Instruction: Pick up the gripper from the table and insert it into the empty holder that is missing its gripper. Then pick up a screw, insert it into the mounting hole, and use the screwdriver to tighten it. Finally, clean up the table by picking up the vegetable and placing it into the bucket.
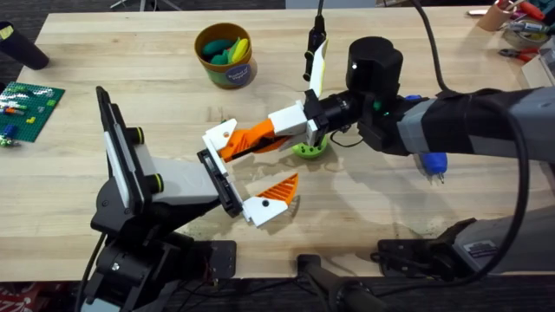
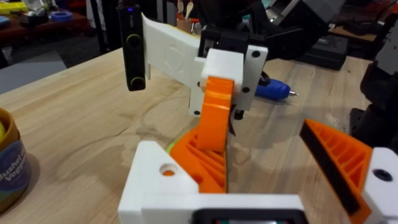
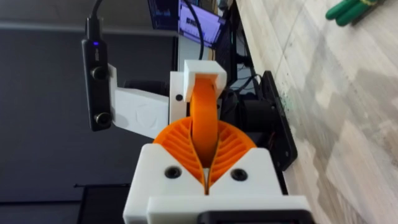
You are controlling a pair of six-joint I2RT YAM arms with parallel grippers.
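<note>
One orange gripper (image 1: 251, 139) is clamped in the right claw (image 1: 264, 137) at the holder (image 1: 218, 180), apparently seated. Left claw (image 1: 236, 178): spread open. The bucket (image 1: 225, 55) stands at twelve o'clock on the bench (image 1: 104, 78).

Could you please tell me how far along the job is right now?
Nothing looks finished yet. The right tool grips the orange finger against the holder; its mounting hole looks empty. Still to do: fastening it with the screwdriver lying on the table, and clearing into the bucket.
</note>
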